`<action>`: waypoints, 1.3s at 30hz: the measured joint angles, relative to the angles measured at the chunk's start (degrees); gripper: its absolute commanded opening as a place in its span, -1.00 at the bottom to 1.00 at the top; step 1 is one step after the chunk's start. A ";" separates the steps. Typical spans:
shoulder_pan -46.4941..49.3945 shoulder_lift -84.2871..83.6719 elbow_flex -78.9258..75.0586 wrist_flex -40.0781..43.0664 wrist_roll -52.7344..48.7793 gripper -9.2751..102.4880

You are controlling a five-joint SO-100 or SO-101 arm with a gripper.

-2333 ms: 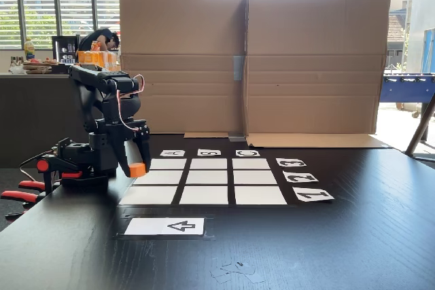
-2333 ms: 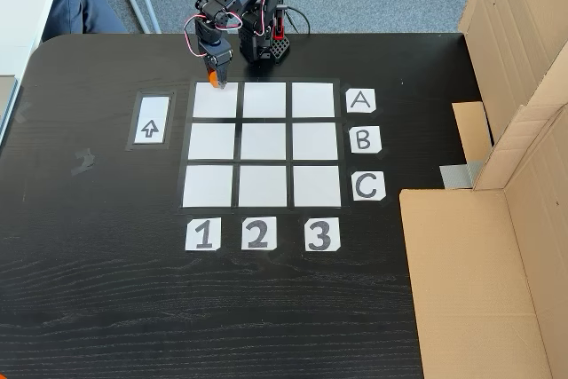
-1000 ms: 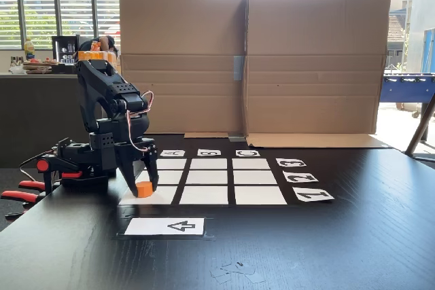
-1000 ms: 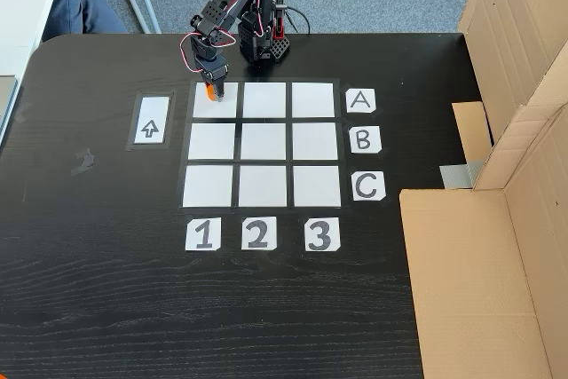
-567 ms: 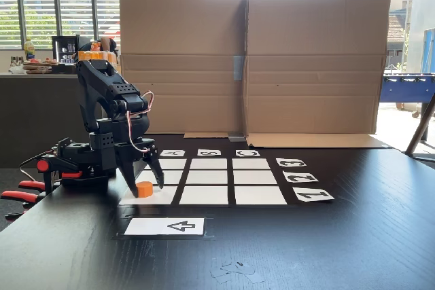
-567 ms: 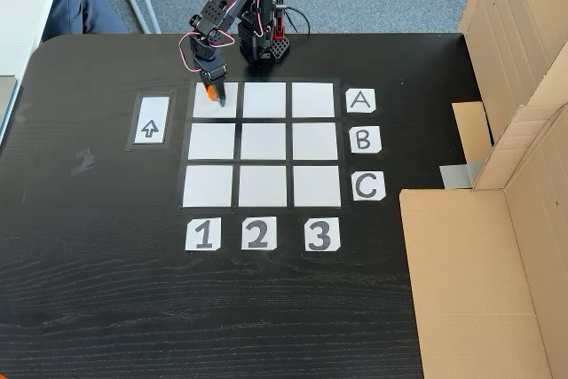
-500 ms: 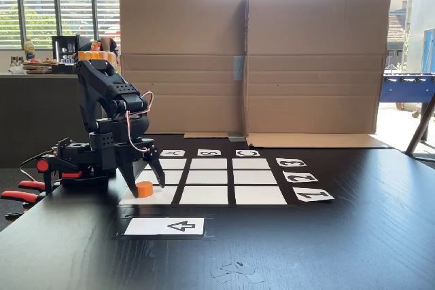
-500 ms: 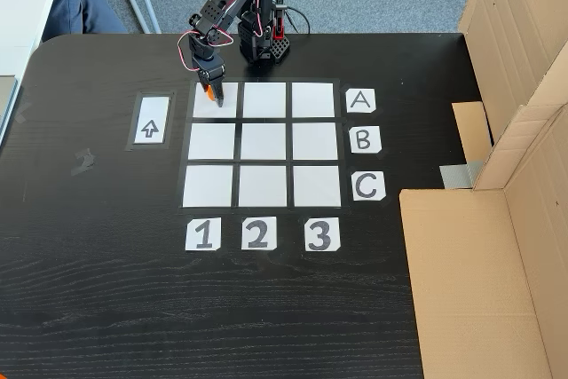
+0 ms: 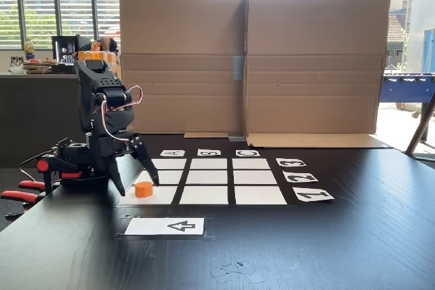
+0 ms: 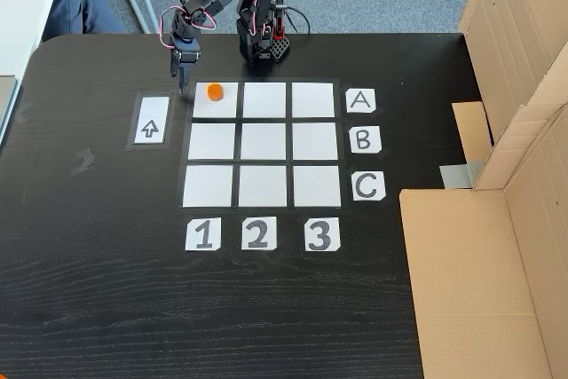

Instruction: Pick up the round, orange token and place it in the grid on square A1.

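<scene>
The orange token (image 10: 214, 91) (image 9: 143, 189) lies flat on square A1 (image 10: 217, 108) (image 9: 163, 196), the grid's (image 10: 263, 141) (image 9: 209, 177) corner cell nearest the arm, in the part of the cell closest to the arm's base. In both fixed views my gripper (image 10: 182, 86) (image 9: 138, 187) is open with nothing held. From above it hangs just left of the token, over the dark gap beside the grid, and is apart from it. From the front its spread fingers frame the token.
A white arrow card (image 10: 150, 120) (image 9: 165, 226) lies beside the grid. Letter and number cards (image 10: 359, 99) (image 10: 203, 234) edge it. The arm's base (image 10: 260, 42) stands at the table's edge. A large cardboard box (image 9: 248, 62) (image 10: 497, 219) borders one side. Red clamps (image 9: 20, 191) grip the table's edge.
The gripper lowered the token onto A1, opened and let it go. It has since drawn back off the token, leftward in the view from above, with its jaws spread wider.
</scene>
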 measured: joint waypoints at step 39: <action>34.45 43.24 -6.77 35.60 -0.62 -0.55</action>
